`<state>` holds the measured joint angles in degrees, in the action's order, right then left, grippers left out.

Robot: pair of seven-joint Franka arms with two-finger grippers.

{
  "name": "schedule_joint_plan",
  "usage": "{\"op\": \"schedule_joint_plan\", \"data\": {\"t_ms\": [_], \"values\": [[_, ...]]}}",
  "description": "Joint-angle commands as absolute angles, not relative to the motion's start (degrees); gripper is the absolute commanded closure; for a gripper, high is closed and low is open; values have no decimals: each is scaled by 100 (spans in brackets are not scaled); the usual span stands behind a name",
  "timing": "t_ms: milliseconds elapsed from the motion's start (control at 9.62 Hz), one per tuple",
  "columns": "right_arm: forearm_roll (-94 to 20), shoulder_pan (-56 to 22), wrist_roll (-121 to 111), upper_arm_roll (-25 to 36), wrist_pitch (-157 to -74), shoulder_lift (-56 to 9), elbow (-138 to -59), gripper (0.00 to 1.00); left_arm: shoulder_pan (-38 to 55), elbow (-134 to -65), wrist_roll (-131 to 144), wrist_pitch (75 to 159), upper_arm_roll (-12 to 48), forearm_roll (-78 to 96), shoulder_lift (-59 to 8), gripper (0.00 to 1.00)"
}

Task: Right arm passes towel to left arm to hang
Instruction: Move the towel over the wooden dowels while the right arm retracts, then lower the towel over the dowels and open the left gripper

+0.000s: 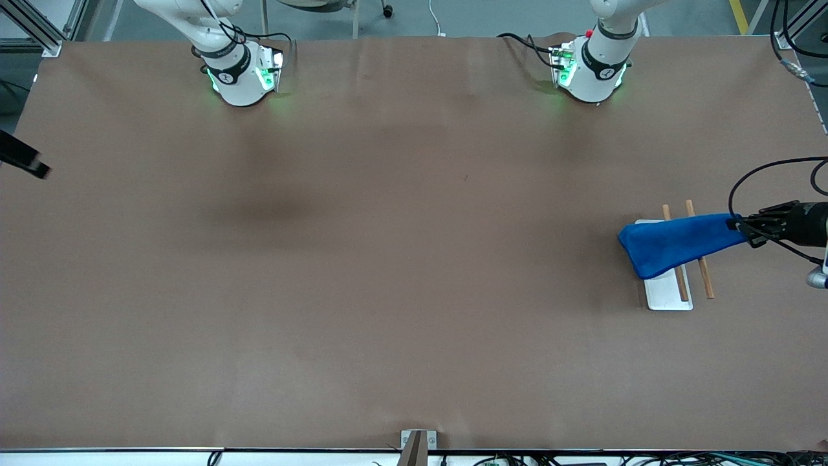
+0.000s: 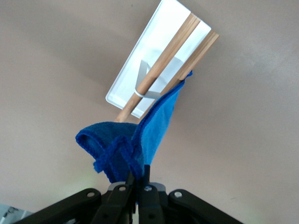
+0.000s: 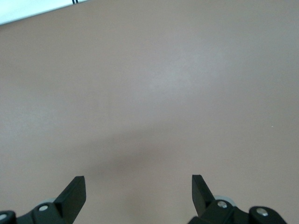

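The bright blue towel [image 1: 679,243] is pinched at one end by my left gripper [image 1: 737,225], which is shut on it at the left arm's end of the table. The towel stretches from the jaws across the two wooden bars [image 1: 705,275] of the white-based rack [image 1: 666,294]. In the left wrist view the towel [image 2: 154,130] hangs bunched from the shut gripper [image 2: 140,175] and touches one bar [image 2: 173,51] above the white base [image 2: 154,42]. My right gripper [image 3: 138,184] is open and empty over bare table at the right arm's end [image 1: 39,169].
The brown table [image 1: 401,259] carries only the rack. Both arm bases stand along its edge farthest from the front camera. A black cable [image 1: 763,171] loops above the left gripper.
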<state>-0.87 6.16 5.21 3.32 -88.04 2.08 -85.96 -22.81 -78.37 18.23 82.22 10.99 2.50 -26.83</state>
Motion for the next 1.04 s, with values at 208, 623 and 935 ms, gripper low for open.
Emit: {"op": "schedule_joint_plan", "data": {"t_ms": [208,623,935], "values": [[26,554,686,308,-8552,123,-8525,0,-2233,-7288,863,8314,1107,-376,-3233,100],[9,536,624,308,-8560,114,-8691,0,-2267,-7207,239,8700,1099,-639,-3322,100],[0,457,528,308,-8490,123,-8675,0,-2329,-7216,-192,8885,1029,-756,-3489,99]]}}
